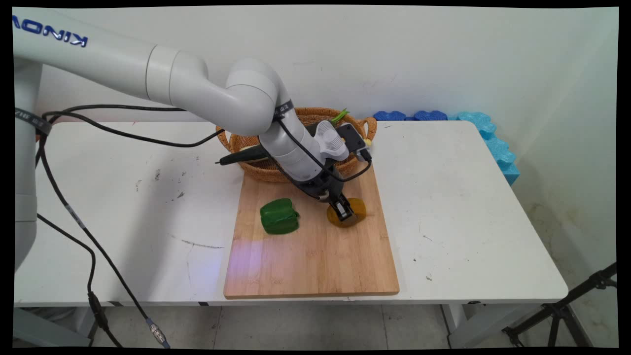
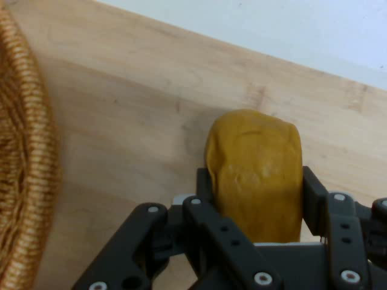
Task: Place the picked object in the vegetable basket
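The gripper (image 1: 345, 212) is down on the wooden cutting board (image 1: 315, 266), in the board's far right part, with its jaws closed against the two sides of a mustard-yellow rounded lump (image 1: 356, 211) that looks like a potato. In the hand view the gripper (image 2: 254, 199) has one black finger (image 2: 314, 193) pressed to one flank of the yellow lump (image 2: 257, 169) and the other to the opposite flank, so the lump fills the gap between them; it appears to rest on the board (image 2: 133, 121).

A green bell pepper (image 1: 279, 216) lies on the same board, towards its left edge and apart from the gripper. The board sits on the white worktop (image 1: 468, 222), its near edge close to the worktop's near edge.

A woven basket (image 1: 256, 170) with handles stands at the board's far edge, touching or just beside it, near the worktop's far edge; its rim (image 2: 27, 181) shows along one side of the hand view. Something green (image 1: 340, 115) pokes above the basket's far rim, and the arm hides much of what lies inside. Blue foam blocks (image 1: 488, 133) lie along the worktop's far right corner, against the wall.
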`<state>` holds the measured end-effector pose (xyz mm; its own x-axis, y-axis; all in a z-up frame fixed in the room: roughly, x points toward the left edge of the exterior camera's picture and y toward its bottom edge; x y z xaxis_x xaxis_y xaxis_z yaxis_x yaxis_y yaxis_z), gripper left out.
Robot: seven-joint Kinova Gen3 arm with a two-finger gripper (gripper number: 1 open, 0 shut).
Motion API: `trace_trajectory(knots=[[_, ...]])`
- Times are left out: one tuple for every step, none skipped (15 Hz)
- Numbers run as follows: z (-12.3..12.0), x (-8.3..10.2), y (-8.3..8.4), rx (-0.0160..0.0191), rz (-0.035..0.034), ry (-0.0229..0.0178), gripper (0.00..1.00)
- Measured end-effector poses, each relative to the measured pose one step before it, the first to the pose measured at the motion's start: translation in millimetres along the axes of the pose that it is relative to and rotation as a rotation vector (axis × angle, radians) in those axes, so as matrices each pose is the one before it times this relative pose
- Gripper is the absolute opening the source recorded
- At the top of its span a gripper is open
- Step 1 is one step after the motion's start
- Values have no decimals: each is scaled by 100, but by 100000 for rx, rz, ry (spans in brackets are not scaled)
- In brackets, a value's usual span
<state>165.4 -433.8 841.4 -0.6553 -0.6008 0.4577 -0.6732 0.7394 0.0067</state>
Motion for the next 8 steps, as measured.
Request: trace_trajectory(knots=[[-161, 60, 79, -587, 375, 455, 0], [-335, 109, 86, -620, 368, 596, 0], [-489, 155, 49, -474, 233, 726, 0], [-755, 219, 63, -675, 223, 756, 0], [-959, 301, 51, -737, 145, 955, 0], [-1082, 236, 7, -657, -99, 468, 0], [-1427, 286, -26, -706, -104, 413, 0], [-1610, 288, -174, -475, -384, 490, 0]])
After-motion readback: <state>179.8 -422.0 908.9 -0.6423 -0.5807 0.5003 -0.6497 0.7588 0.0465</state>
